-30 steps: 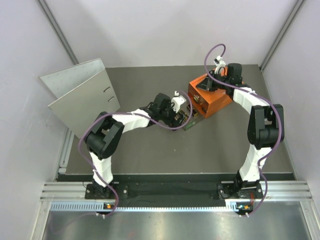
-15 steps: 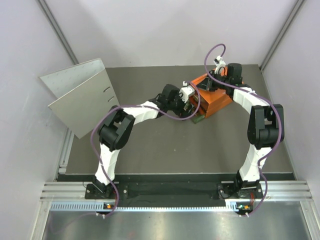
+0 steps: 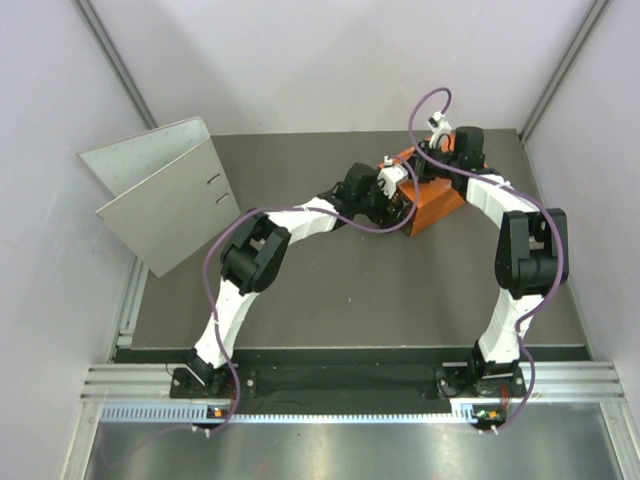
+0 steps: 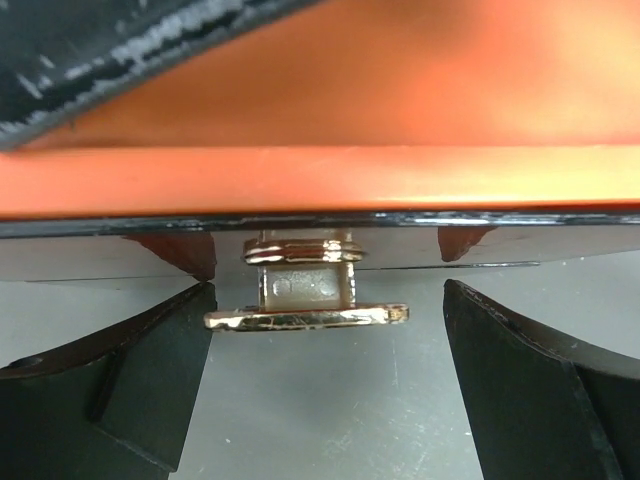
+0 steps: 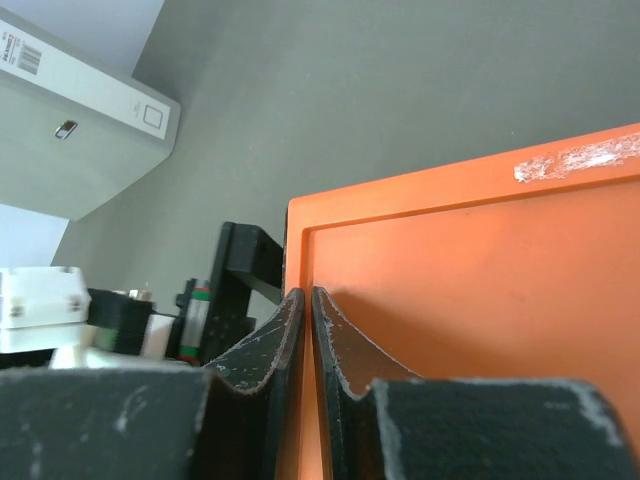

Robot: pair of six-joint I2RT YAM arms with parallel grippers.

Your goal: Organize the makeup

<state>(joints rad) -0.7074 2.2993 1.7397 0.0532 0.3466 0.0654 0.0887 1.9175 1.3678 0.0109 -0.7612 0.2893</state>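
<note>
No makeup shows in any view; it is hidden. The orange drawer box stands at the back right of the table. My left gripper is at its front face, open. In the left wrist view its fingers stand wide on either side of the gold drawer handle without touching it, and the drawer front looks flush with the box. My right gripper is shut, with nothing between its jaws. Its fingertips rest on the orange top near the left edge.
A large grey ring binder stands open at the back left, and also shows in the right wrist view as the binder. Grey walls close in the table on three sides. The left arm stretches across the middle towards the box.
My left gripper has moved right and back up to the box front. The drawer that stuck out towards the table has gone in. The right arm has not moved.
</note>
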